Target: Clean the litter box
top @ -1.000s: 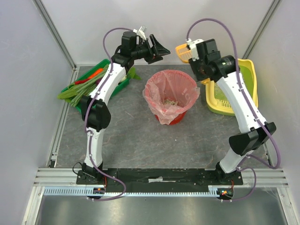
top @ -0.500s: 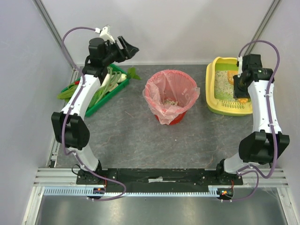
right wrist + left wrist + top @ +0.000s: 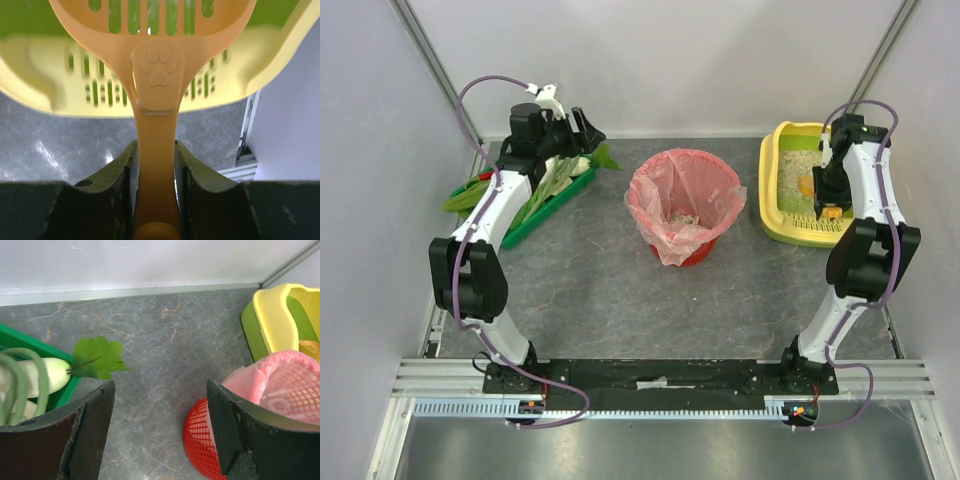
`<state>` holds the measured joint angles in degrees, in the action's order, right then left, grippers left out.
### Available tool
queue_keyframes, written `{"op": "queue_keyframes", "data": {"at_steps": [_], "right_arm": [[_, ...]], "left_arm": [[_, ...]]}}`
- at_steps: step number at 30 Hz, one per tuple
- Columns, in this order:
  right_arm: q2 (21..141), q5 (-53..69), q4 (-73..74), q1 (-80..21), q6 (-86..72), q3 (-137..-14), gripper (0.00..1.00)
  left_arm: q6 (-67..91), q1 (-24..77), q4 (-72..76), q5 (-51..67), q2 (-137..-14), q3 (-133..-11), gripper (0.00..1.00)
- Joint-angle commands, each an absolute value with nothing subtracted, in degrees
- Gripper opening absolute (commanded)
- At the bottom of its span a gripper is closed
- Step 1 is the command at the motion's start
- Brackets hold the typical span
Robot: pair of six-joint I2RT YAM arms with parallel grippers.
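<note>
The litter box (image 3: 772, 218) is a yellow tray at the back right with pale litter (image 3: 802, 160) inside. Its slotted rim (image 3: 45, 85) fills the top of the right wrist view, and a corner of the litter box (image 3: 272, 315) shows in the left wrist view. My right gripper (image 3: 830, 203) hangs over the box's near end, shut on the handle of an orange slotted scoop (image 3: 155, 55). The scoop (image 3: 807, 186) points into the box. My right gripper (image 3: 155, 155) clamps the handle on both sides. My left gripper (image 3: 590, 128) is open and empty at the back left. Floor and part of a red basket show between the fingers of the left gripper (image 3: 160, 390).
A red basket (image 3: 695, 255) lined with a pink bag (image 3: 682, 185) stands mid-table with some litter in it; the red basket (image 3: 200, 432) is also in the left wrist view. A green tray (image 3: 525, 230) of vegetables lies at the back left, under the left arm. Walls close in on both sides.
The left arm swung from beside the basket back over the green tray. The right arm carried the scoop from near the basket to the litter box and lowered it there.
</note>
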<state>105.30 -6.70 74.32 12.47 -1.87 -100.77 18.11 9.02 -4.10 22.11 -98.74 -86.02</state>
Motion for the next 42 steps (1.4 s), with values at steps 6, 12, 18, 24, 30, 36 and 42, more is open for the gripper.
{"op": "queue_keyframes", "data": {"at_steps": [6, 12, 18, 24, 30, 36, 42], "right_arm": [[118.2, -13.71, 81.21, 10.46, -3.16, -117.77, 0.0], [125.58, -16.25, 81.56, 6.07, -3.51, -120.23, 0.0], [134.03, -15.56, 81.56, 3.26, -3.96, -129.1, 0.0], [138.69, -14.94, 79.81, 3.16, -2.99, -131.57, 0.0], [142.55, -13.89, 78.58, 3.6, -2.46, -133.94, 0.0], [145.37, -12.39, 77.17, 5.53, -4.12, -136.23, 0.0], [145.55, -12.39, 73.74, 5.98, -5.36, -135.97, 0.0]], "left_arm": [[16.79, 4.66, -0.26, 23.11, -99.76, -86.31, 0.8], [14.86, 4.13, -1.23, 22.15, -100.72, -86.66, 0.79], [16.26, 4.13, -1.85, 22.41, -102.22, -88.77, 0.79], [17.4, 4.22, -3.34, 22.24, -102.57, -90.79, 0.79], [18.28, 4.22, -3.87, 21.1, -102.48, -91.93, 0.79], [18.81, 4.48, -3.78, 20.3, -101.6, -91.41, 0.78], [19.07, 4.75, -3.6, 20.21, -100.55, -89.74, 0.78]]}}
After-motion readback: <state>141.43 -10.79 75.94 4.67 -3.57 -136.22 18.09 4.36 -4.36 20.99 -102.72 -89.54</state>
